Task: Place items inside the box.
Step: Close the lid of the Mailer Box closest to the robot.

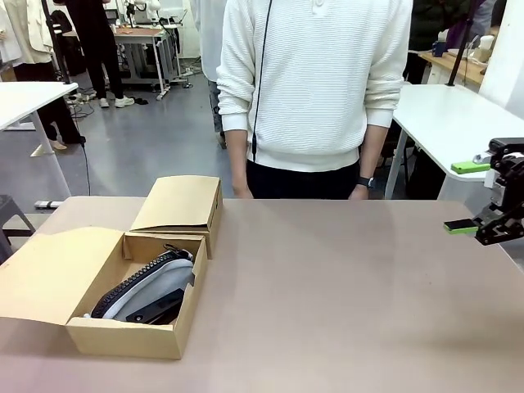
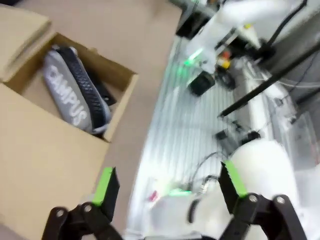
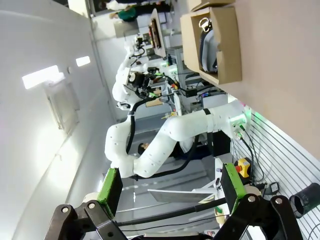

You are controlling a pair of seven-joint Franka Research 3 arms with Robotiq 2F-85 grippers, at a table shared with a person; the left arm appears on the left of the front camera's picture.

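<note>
Two brown cardboard boxes lie at the table's left. The near one is open and the far one is covered by a flap lid (image 1: 176, 203). In the open box lie a grey pencil case (image 1: 160, 286) lettered "CAMPUS" (image 2: 67, 100) and a black item (image 1: 155, 311) under it. My right gripper (image 1: 467, 196) hangs open at the far right, well away from the boxes. My left gripper (image 2: 169, 187) is open and holds nothing, with the boxes (image 2: 122, 95) ahead of it. My right gripper (image 3: 170, 185) is open in its own view, the boxes (image 3: 225, 50) far off.
A person in a white sweater (image 1: 315, 82) stands at the far edge, hands down by the table. The near box's open flap (image 1: 49, 274) spreads to its left. Bare brown tabletop (image 1: 344, 295) stretches from the middle to the right. A white table (image 1: 450, 123) stands behind the right gripper.
</note>
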